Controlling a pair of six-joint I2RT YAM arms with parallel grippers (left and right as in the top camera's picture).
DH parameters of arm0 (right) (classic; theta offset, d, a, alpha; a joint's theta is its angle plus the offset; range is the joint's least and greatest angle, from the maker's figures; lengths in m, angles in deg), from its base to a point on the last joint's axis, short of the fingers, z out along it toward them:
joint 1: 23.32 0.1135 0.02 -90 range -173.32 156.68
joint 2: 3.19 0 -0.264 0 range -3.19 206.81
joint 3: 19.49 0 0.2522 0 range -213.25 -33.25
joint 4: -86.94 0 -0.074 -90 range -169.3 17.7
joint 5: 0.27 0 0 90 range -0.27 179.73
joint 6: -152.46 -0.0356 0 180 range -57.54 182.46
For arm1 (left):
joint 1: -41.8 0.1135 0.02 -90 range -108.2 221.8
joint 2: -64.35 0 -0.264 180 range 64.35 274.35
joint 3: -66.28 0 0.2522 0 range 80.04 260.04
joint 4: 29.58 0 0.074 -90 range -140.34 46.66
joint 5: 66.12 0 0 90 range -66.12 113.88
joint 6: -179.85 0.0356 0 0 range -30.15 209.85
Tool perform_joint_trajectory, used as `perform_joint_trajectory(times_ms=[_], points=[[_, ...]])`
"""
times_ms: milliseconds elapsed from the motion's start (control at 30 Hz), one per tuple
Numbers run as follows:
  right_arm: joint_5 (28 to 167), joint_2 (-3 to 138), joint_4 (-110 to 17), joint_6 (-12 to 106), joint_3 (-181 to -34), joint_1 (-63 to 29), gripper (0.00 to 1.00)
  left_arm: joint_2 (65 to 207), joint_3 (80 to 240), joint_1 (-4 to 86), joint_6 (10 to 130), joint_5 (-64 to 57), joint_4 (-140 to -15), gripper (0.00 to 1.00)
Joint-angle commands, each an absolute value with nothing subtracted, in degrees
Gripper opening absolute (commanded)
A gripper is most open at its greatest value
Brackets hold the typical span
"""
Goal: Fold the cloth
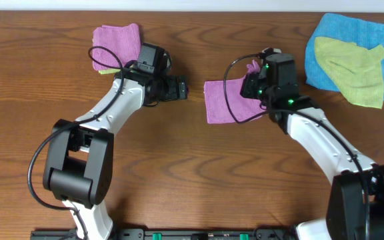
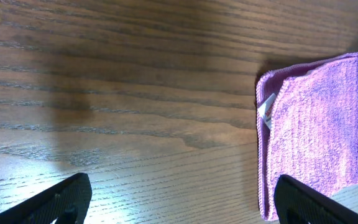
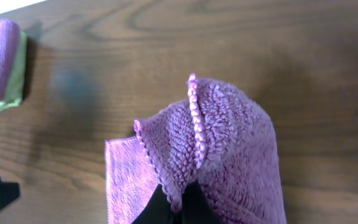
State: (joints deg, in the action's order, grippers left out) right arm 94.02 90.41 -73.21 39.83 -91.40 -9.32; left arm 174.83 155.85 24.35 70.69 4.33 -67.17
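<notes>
Dark wood table (image 1: 199,167) lay under your 2 arms. Your right gripper (image 1: 252,79) was pinched tight on a corner of the cloth (image 1: 220,101), that corner up off the wood – the rest lay flat mid-table. Your left gripper (image 1: 181,88) stood wide apart, holding nothing, just beside the cloth's tagged edge – a blue cloth (image 1: 352,40) lay far right

Purple cloth (image 1: 219,103), central, one corner lifted

Figure: a robotics laboratory bench is being indicated. A cabled left arm (image 1: 112,110) and right arm (image 1: 325,143) are being carried on a black base rail (image 1: 179,234) at the edge of a wood-grain table (image 1: 199,173), with green status lights (image 1: 289,102) being shown on one wrist.
</notes>
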Motion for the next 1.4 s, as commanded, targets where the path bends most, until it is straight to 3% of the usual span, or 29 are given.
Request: perform_joint_trajectory(times_ms=[0, 533, 1367], points=[[90.6, 91.1, -74.6, 37.8, -92.6, -6.7, 0.01, 173.1, 156.7, 24.6, 72.1, 3.6, -67.5, 0.95], [87.9, 96.3, -81.3, 33.3, -92.6, -0.9, 0.02, 173.1, 156.7, 24.7, 73.2, 3.7, -67.6, 0.95], [82.7, 98.1, -78.4, 28.6, -92.6, 5.8, 0.02, 173.1, 156.7, 26.6, 73.2, 3.7, -67.5, 0.95]])
